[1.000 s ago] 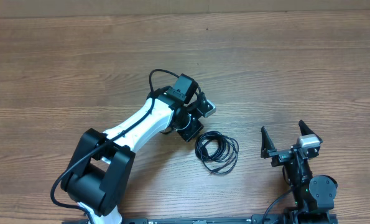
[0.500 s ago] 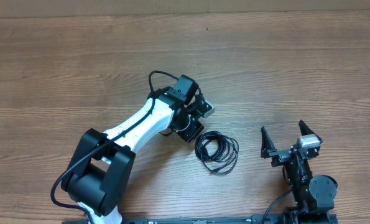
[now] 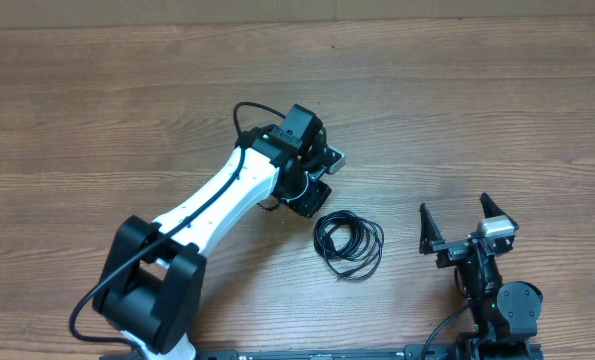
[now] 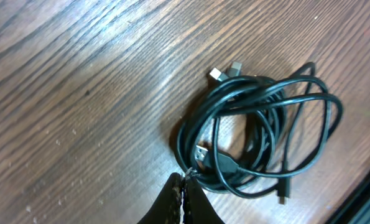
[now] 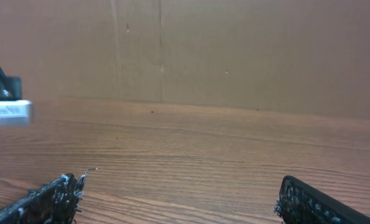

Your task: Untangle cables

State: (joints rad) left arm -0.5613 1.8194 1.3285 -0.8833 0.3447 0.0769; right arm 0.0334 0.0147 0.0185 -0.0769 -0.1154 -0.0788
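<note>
The cables (image 3: pixel 324 238) lie as one coiled black bundle on the wooden table, right of centre. In the left wrist view the cables (image 4: pixel 253 84) fill the right half, with two metal-tipped plugs (image 4: pixel 225 70) sticking out at the top. My left gripper (image 3: pixel 312 205) hovers just up and left of the coil. Its jaws are pressed together, and the left gripper (image 4: pixel 185 182) ends right at the coil's near edge. A tiny pale fleck shows at the tips, and no cord is clearly pinched. My right gripper (image 3: pixel 459 222) stands wide open at the lower right, away from the bundle.
Bare wood-grain tabletop (image 3: pixel 457 110) surrounds the coil. A brown board wall (image 5: pixel 234 50) stands behind the table in the right wrist view. The left arm's white link (image 3: pixel 212 205) slants across the table's lower left, and the right arm's base (image 3: pixel 507 305) sits at the front edge.
The left arm has risen slightly, with its jaws shut. The cables and the right arm have not moved.
</note>
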